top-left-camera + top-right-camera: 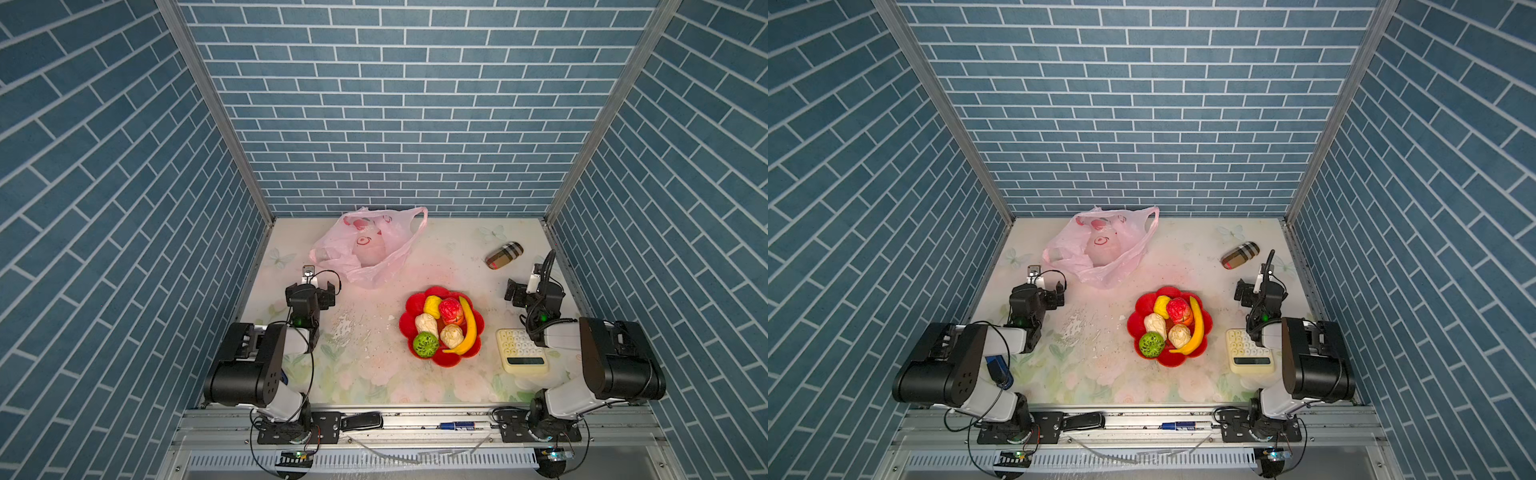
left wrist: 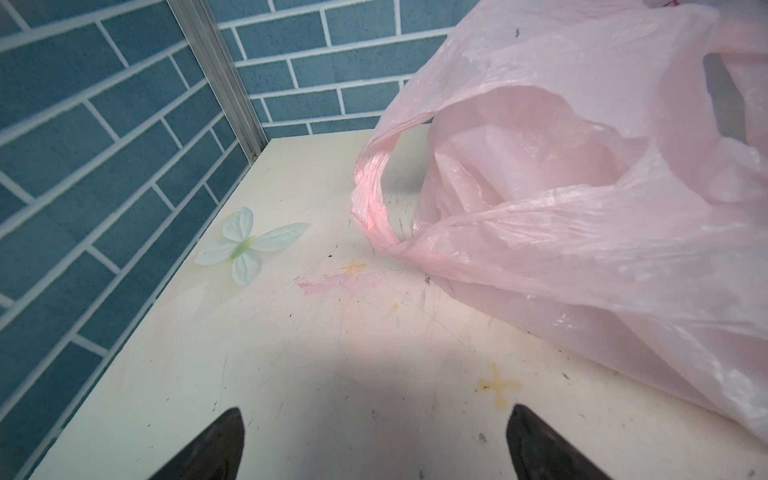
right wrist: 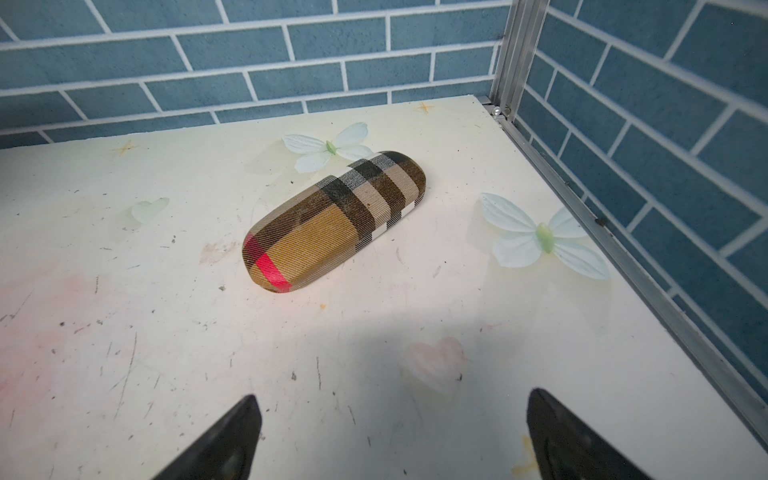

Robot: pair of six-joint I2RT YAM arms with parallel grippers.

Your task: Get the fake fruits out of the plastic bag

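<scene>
At the near rail, a blue pen (image 1: 461,424) lying flat. Just beyond, on the flowered table (image 1: 374,374), left arm (image 1: 249,365) and right arm (image 1: 615,361) folded at either side.

Between them, nearer the right arm, a red dish (image 1: 449,360) heaped with all six fake fruits (image 1: 1178,309): banana (image 1: 469,328) curved along the right edge, green ball (image 1: 426,344) at the near left, two cream ones (image 1: 452,336) in the middle, yellow lump (image 1: 432,305) and red one (image 1: 451,311) at the far side. Fruits touching one another, none on the bare table. Just right of the dish, a cream calculator (image 1: 521,351), its far corner hidden by the right arm.

Further back, left gripper (image 2: 376,417) spread wide and holding nothing, poised over bare table just short of the bag (image 1: 370,249), fingertips clear of the film in the left wrist view. Right gripper (image 3: 394,398) equally wide and empty, pointed toward a plaid case (image 3: 332,224) lying flat, well short of it.

At the far edge, left of centre, the bag slumped and crumpled close to the foot of the blue brick wall (image 1: 395,124) — well apart from the dish. One loop handle (image 2: 372,195) down on the table on the side nearest the left gripper. Bag contents impossible to make out through the film.
</scene>
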